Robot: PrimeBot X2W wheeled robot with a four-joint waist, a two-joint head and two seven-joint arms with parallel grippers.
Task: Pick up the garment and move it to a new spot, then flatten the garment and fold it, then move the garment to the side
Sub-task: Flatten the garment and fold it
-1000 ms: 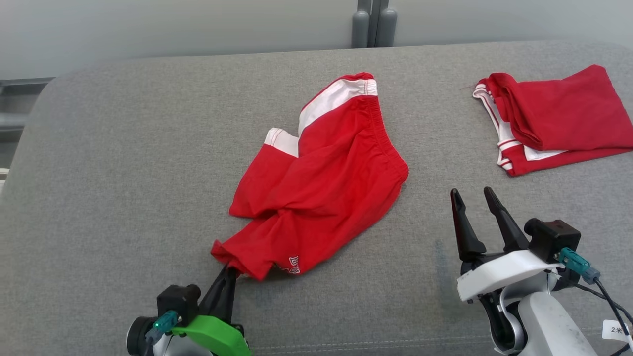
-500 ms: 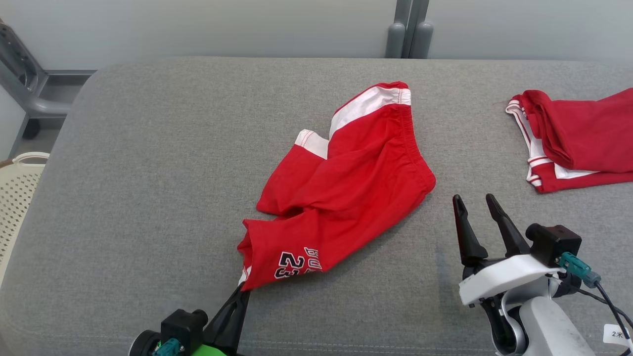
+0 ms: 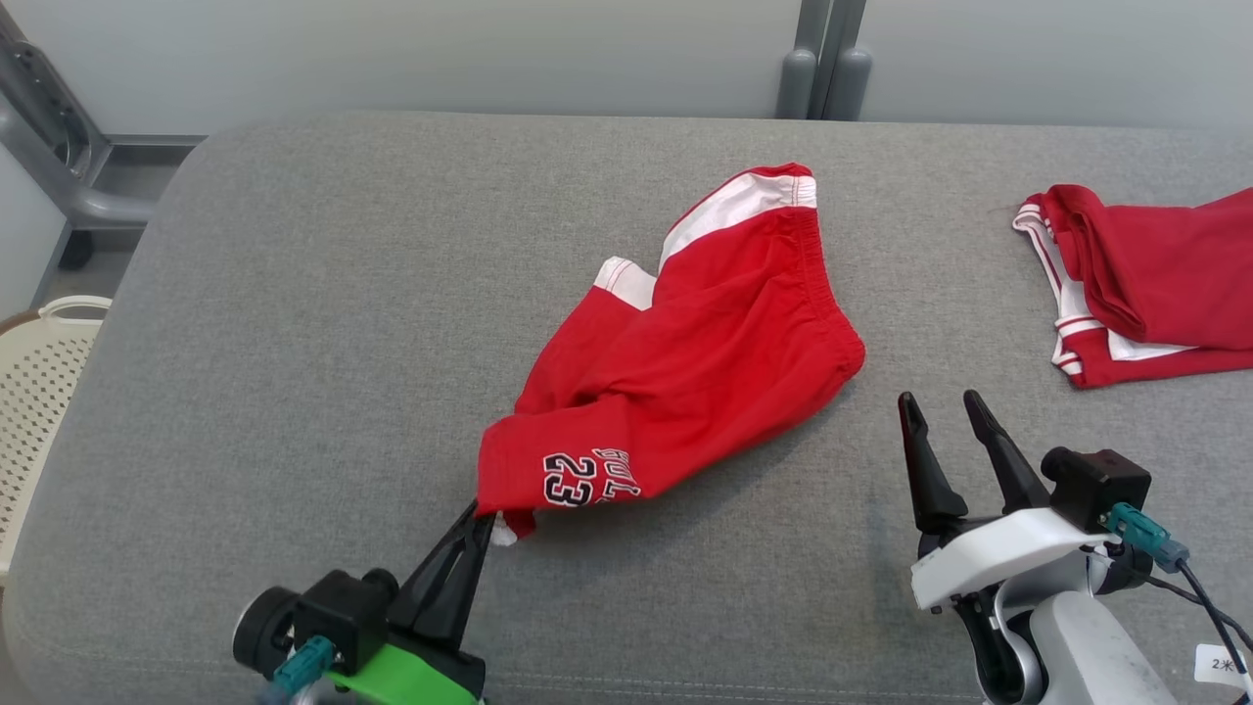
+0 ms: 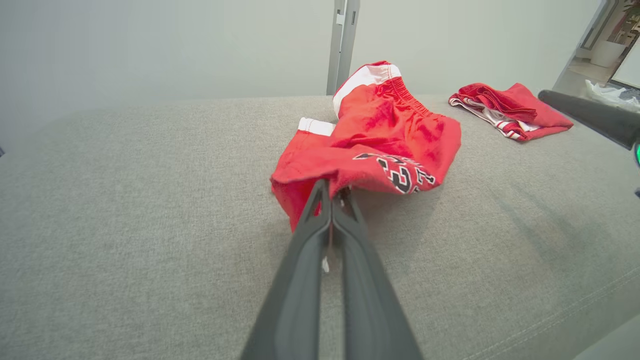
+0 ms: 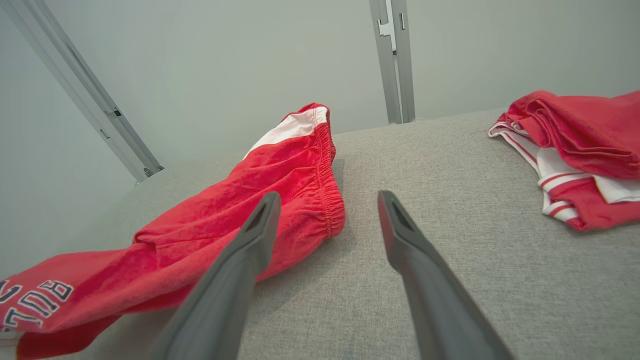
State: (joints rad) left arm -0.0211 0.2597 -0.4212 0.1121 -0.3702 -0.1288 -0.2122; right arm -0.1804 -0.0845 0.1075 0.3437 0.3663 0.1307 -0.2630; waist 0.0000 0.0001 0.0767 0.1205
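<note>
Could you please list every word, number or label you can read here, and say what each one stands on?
"23": printed on the leg of the red shorts, near the hem.
"BUL": beside that number on the same leg; further letters are lost in a fold.
"2": on the white tag at the head view's lower right; the mark after it is too small to read.
</note>
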